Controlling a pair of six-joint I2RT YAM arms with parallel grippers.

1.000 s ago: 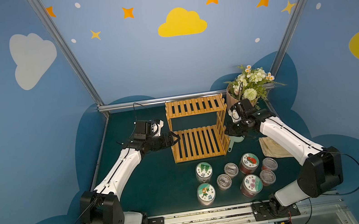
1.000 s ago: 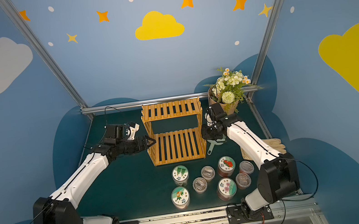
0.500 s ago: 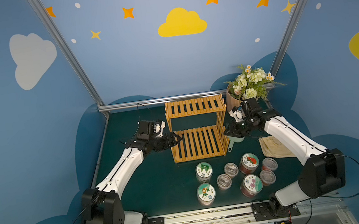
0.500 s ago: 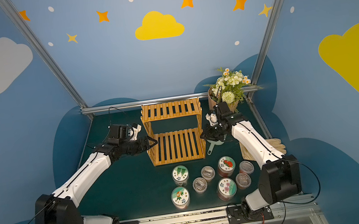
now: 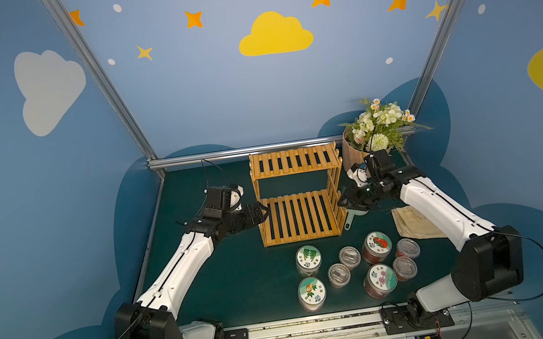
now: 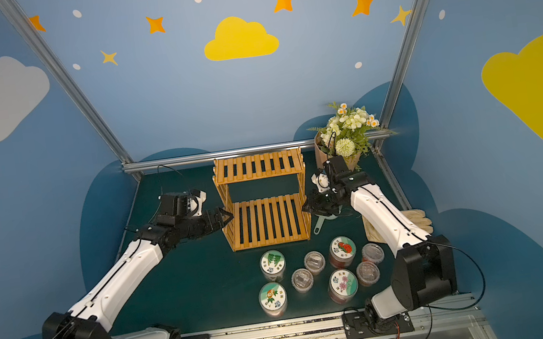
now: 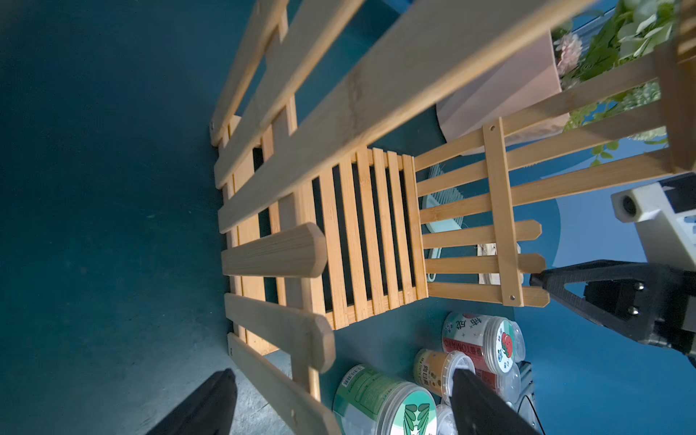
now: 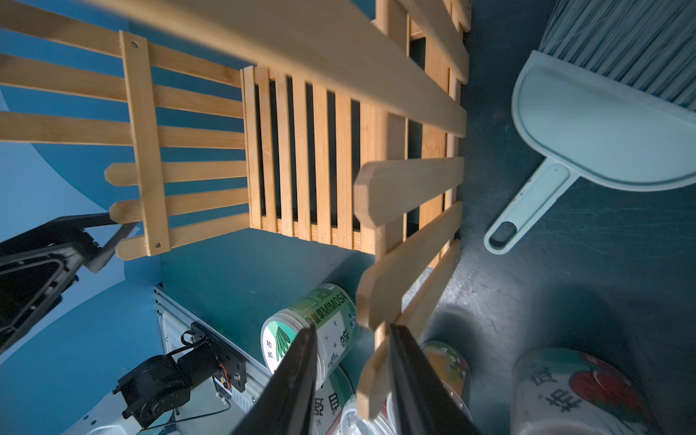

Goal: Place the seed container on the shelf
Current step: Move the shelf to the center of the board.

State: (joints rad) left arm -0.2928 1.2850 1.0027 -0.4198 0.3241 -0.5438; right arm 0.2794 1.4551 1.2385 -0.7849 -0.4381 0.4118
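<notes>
Both arms flank the shelf (image 5: 300,216), not the jars. Your right gripper (image 8: 353,327) is pinched on its slatted side, and your left gripper (image 7: 341,376) is spread wide astride the opposite side. The seed containers (image 5: 378,245) stand upright on the table (image 5: 242,282) in front of the shelf, back toward the bases from both grippers. The cluster sits nearer the right arm, which looks better placed to reach it.
</notes>
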